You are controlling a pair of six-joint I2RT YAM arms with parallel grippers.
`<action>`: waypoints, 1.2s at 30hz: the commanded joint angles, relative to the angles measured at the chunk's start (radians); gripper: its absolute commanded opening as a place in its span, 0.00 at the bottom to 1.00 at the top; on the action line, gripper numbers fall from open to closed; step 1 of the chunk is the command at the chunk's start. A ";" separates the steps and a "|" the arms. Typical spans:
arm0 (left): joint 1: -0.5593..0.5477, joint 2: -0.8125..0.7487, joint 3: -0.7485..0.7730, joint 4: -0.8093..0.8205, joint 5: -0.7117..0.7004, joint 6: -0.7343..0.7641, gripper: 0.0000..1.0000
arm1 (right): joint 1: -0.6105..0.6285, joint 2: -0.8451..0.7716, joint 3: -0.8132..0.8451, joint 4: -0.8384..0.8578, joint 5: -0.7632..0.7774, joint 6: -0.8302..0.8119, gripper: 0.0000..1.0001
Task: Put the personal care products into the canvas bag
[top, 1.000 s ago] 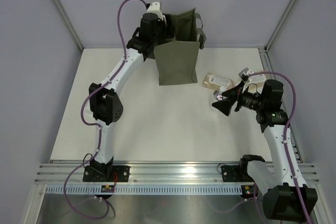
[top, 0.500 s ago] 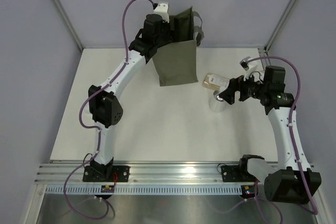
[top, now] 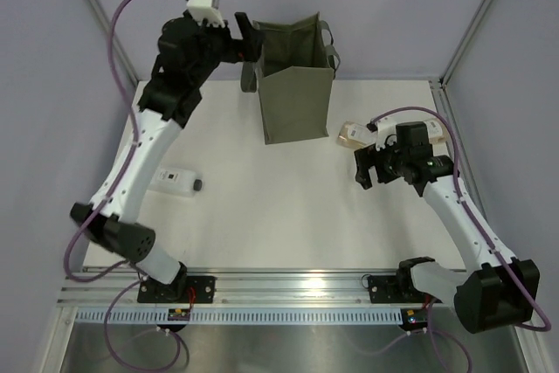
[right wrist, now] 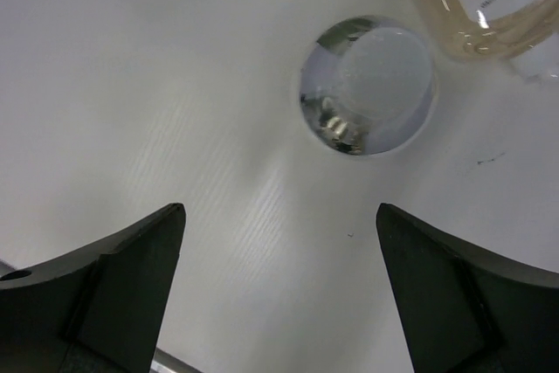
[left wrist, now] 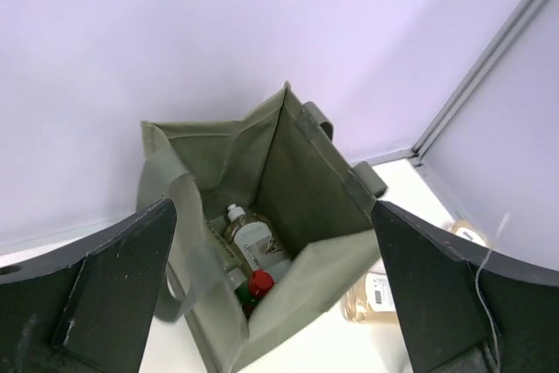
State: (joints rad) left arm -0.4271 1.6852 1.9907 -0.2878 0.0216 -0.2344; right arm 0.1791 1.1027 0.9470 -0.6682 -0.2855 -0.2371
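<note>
Inside boxy canvas bag [left wrist: 306, 181], red-capped round bottle [left wrist: 259, 283]

My left arm [top: 144, 141] climbs from its base at the near edge of the bench [top: 262, 216], with the elbow folded low by the near-left corner. From there it reaches long and high toward the far-left corner. Its wrist turns to the right, so the left pincer [top: 247, 41] hangs well above the far edge, jaws spread wide with nothing between them. My right arm [top: 458, 220] leans away from its base along the right edge, wrist bent inward and down. The right pincer [top: 363, 169] hovers low over the right side of the bench, pointing at the surface, jaws wide apart and empty.
</note>
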 commanded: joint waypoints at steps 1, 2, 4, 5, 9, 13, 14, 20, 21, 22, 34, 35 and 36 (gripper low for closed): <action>0.017 -0.250 -0.244 -0.013 0.083 0.021 0.99 | 0.014 0.049 -0.014 0.136 0.254 0.059 1.00; 0.021 -0.366 -0.316 -0.013 0.086 0.030 0.99 | 0.014 0.072 -0.016 0.151 0.276 0.071 1.00; 0.024 -0.480 -0.528 -0.013 0.069 0.046 0.99 | 0.016 0.088 -0.034 0.203 0.319 0.082 1.00; 0.024 -0.595 -0.594 -0.011 0.061 0.041 0.99 | 0.016 0.095 -0.040 0.217 0.309 0.081 1.00; 0.028 -0.848 -0.906 -0.020 0.049 -0.038 0.99 | 0.017 0.152 -0.066 0.321 0.220 0.093 1.00; 0.028 -1.044 -1.104 -0.094 0.046 -0.138 0.99 | 0.019 0.198 -0.082 0.413 0.144 0.122 0.99; 0.028 -1.076 -1.154 -0.105 0.047 -0.158 0.99 | 0.019 0.218 -0.085 0.436 0.149 0.142 1.00; 0.028 -1.257 -1.244 -0.177 0.037 -0.258 0.99 | 0.019 0.311 -0.100 0.538 0.129 0.174 1.00; 0.028 -1.269 -1.251 -0.191 0.028 -0.267 0.99 | 0.019 0.324 -0.097 0.535 0.109 0.168 0.99; 0.028 -1.288 -1.251 -0.198 0.018 -0.272 0.99 | 0.019 0.333 -0.085 0.533 0.108 0.167 0.97; 0.028 -1.320 -1.291 -0.228 -0.002 -0.371 0.99 | 0.017 0.178 -0.094 0.512 0.037 0.136 0.00; 0.028 -1.320 -1.291 -0.228 0.000 -0.373 0.99 | 0.016 0.162 -0.077 0.489 0.022 0.133 0.00; 0.028 -1.320 -1.291 -0.228 0.001 -0.373 0.99 | 0.011 0.140 -0.029 0.434 -0.031 0.133 0.00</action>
State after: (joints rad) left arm -0.4034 0.3725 0.7017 -0.5442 0.0292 -0.5785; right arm 0.1905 1.3476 0.8207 -0.2363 -0.2089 -0.0944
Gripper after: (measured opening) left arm 0.984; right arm 0.800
